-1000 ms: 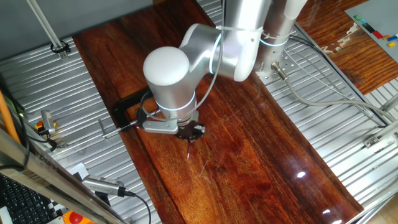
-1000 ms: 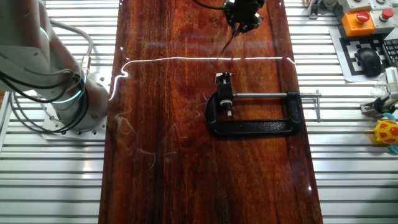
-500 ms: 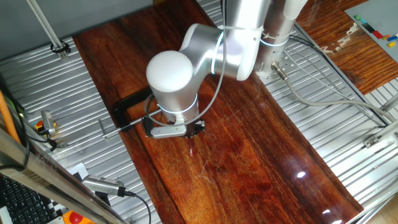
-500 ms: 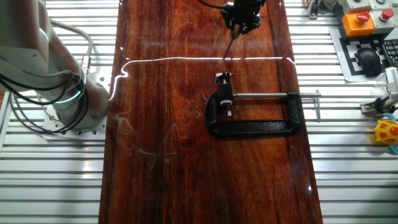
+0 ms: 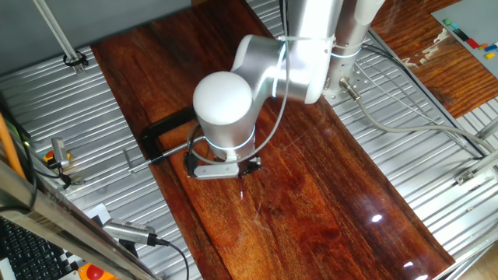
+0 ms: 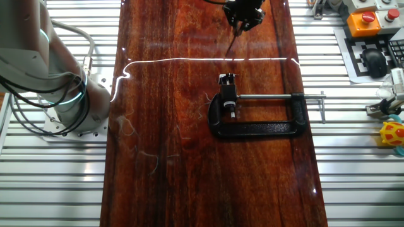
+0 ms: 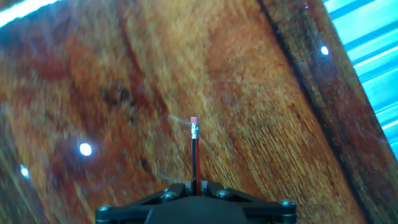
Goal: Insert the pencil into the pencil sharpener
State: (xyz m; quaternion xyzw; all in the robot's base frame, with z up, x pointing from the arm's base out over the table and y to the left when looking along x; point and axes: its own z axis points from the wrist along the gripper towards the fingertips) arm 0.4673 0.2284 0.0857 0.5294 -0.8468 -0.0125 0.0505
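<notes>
My gripper [image 5: 247,166] is shut on the pencil [image 5: 244,187], a thin dark reddish stick that hangs below the fingers above the wooden board. In the hand view the pencil [image 7: 194,155] points away from the gripper [image 7: 195,185], with a pink eraser and metal band at its far end. In the other fixed view the gripper [image 6: 243,23] is at the far end of the board and the pencil [image 6: 231,41] slants toward the pencil sharpener [image 6: 226,79], a tiny white block held at the black clamp's jaw. A clear gap lies between pencil and sharpener.
The black C-shaped clamp [image 6: 259,120] lies across the wooden board [image 6: 170,126], with its grey metal rod [image 6: 271,96] running toward the board's edge. The arm base [image 6: 63,94] stands beside the board. Ribbed metal table surfaces, cables and a keyboard surround the board.
The gripper has turned a little, almost on the spot, carrying the pencil with it. The clamp and sharpener have not moved.
</notes>
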